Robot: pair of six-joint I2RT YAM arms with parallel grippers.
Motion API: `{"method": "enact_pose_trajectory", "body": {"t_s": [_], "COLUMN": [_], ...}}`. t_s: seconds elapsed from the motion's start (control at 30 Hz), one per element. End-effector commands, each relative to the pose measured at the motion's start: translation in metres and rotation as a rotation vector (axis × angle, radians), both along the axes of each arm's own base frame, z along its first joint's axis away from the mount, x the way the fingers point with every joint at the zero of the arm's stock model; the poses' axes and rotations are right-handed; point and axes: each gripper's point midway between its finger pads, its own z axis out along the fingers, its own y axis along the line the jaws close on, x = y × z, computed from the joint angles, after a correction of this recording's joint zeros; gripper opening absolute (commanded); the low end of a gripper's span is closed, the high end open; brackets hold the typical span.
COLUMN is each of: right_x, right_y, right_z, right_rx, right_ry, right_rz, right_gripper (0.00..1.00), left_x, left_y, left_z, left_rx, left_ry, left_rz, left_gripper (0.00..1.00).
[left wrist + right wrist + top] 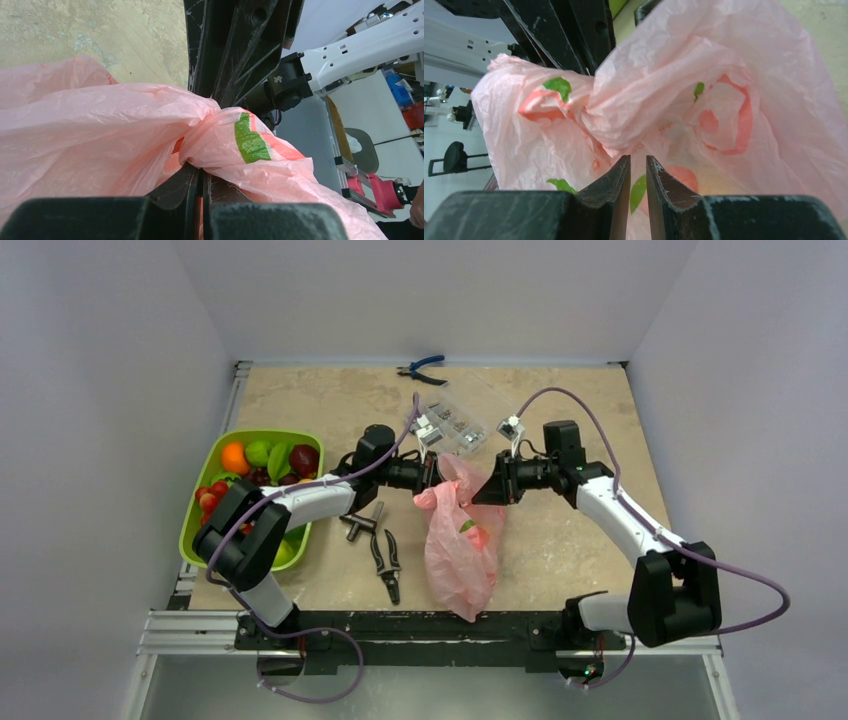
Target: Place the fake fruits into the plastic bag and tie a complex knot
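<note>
Robotics lab, bench test cell. Plain white panel walls (110,360) box in a beige marbled tabletop (320,400); a slotted aluminium rail (190,632) along the near edge carries two white-and-black jointed arms, left (305,502) and right (615,510), trailing purple cables (590,405). Bench clutter: blue-handled pliers (422,368), black-handled pliers (386,558), a clear plastic compartment box of small parts (455,420). Props, not food: glossy plastic fake fruits (234,457) in a lime-green oblong tray (190,535). Beyond the cell, a black office chair (455,157) and a red clamp-like fixture (382,192).
</note>
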Motion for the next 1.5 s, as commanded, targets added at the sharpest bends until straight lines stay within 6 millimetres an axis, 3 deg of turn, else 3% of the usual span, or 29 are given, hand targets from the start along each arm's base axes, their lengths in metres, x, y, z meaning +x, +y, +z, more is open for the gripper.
{"method": "enact_pose_trajectory", "body": {"t_s": [0.0,0.1,0.3,0.43,0.57,0.77,0.9,1.07,1.3,1.4,1.47], "right_x": [0.009,0.011,0.014,0.016,0.011,-0.002,0.003,0.025,0.057,0.047,0.037], "right_y": [0.028,0.042,0.056,0.055,0.049,0.039,0.049,0.074,0.092,0.091,0.079], "right_z": [0.029,0.041,0.052,0.041,0.022,0.017,0.020,0.039,0.064,0.061,0.051], "right_rx": [0.107,0.159,0.211,0.183,0.119,0.070,0.136,0.227,0.311,0.304,0.255], "right_ry": [-0.094,-0.126,-0.162,-0.166,-0.173,-0.199,-0.187,-0.286,-0.390,-0.385,-0.371], "right_rz": [0.019,0.026,0.027,0.014,0.026,0.027,0.018,0.029,-0.024,0.019,0.054], "right_gripper": [0.20,0.24,0.41,0.45,0.62,0.81,0.82,0.81,0.76,0.76,0.76], "left_x": [-0.003,-0.006,-0.011,-0.014,-0.008,0.004,0.003,0.010,0.026,0.027,0.025], "left_y": [-0.006,-0.007,-0.010,-0.013,-0.017,-0.024,-0.033,-0.034,-0.022,-0.020,-0.017], "left_z": [0.020,0.018,0.012,0.015,0.029,0.055,0.068,0.064,0.054,0.045,0.039], "left_rx": [-0.044,-0.040,-0.026,-0.035,-0.075,-0.166,-0.219,-0.205,-0.156,-0.136,-0.123], "left_ry": [-0.087,-0.093,-0.105,-0.125,-0.127,-0.040,0.028,0.035,-0.022,-0.035,-0.036], "left_rz": [-0.037,-0.051,-0.082,-0.095,-0.076,-0.025,-0.029,0.004,0.024,0.014,0.007], "left_gripper": [0.00,0.00,0.00,0.00,0.00,0.00,0.00,0.00,0.00,0.00,0.00]}}
